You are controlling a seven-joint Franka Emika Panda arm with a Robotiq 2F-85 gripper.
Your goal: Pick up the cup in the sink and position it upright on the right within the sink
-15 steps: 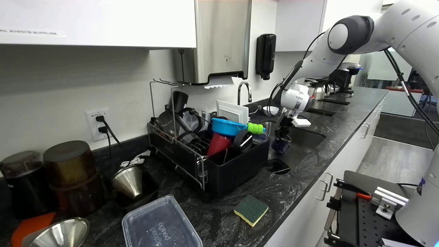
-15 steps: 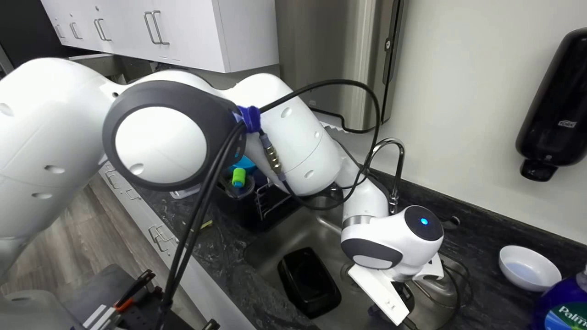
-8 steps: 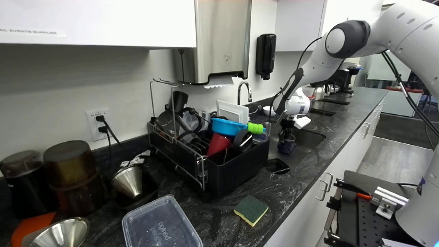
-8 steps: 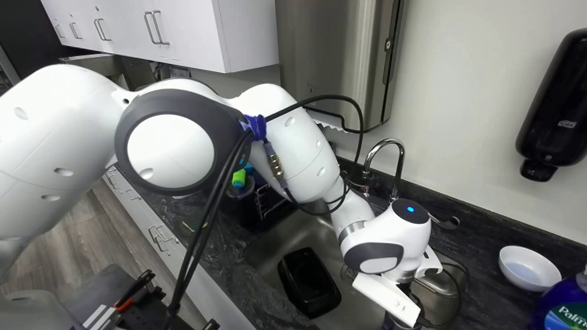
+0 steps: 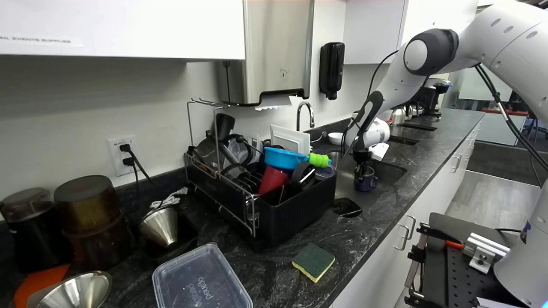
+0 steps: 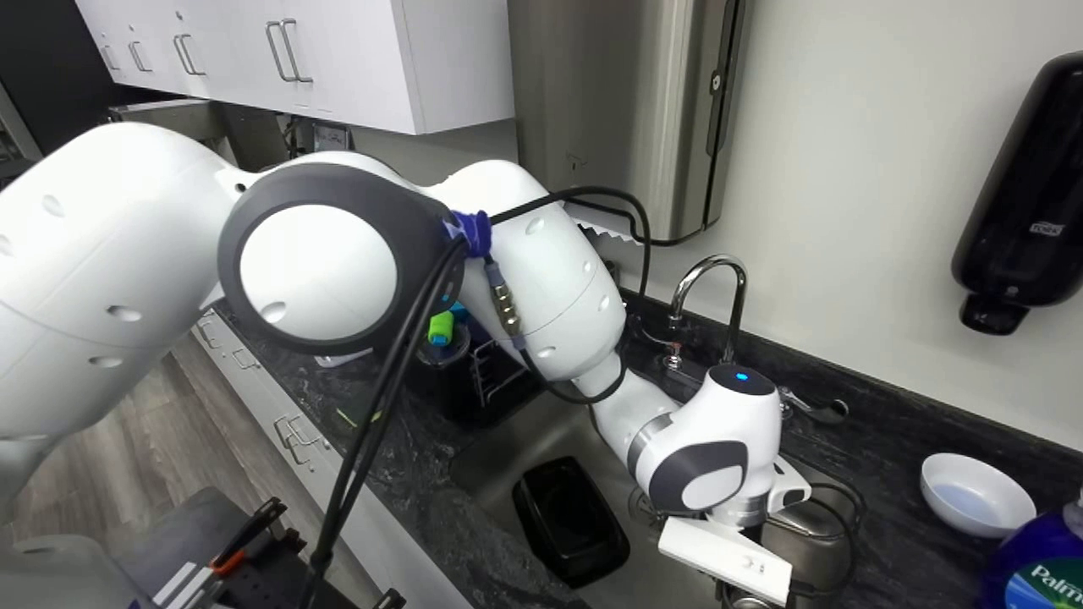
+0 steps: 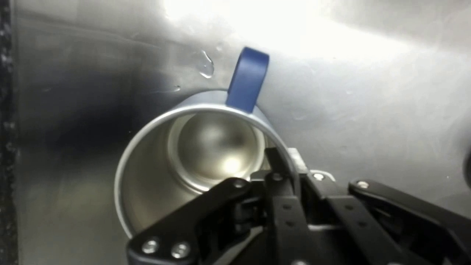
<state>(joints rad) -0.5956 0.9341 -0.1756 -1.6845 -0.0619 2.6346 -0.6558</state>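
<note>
The cup [image 7: 206, 147] was inside the sink [image 7: 368, 110], mouth up, spread across the middle and lower left of the wrist view, its blue handle [image 7: 248, 77] pointing toward the top of that frame. In an exterior view it showed right of centre, upright or very nearly so; whether its base touched the steel could not be told. The claw [image 7: 287, 162] was pinching the cup's wall at the right of the mouth — one fingertip inside the rim, its mate against the outside.

The step in hand looked to be the setting-down. The next move seemed to call for letting the base settle flat, then parting the claw a little and drawing straight up, since a sideways pull with one finger in the mouth could tip the cup.

A black tub [image 6: 571, 524] lay in the sink at the lower middle of an exterior view, with the cup — largely hidden and cut by the bottom edge — to its right. Farther out, a faucet [image 6: 738, 313] rose right of centre and a white bowl [image 6: 977, 499] sat at the lower right. On the worktop [image 5: 265, 265], a dish rack [image 5: 299, 209] stood mid-frame, a sponge [image 5: 314, 262] below it.
</note>
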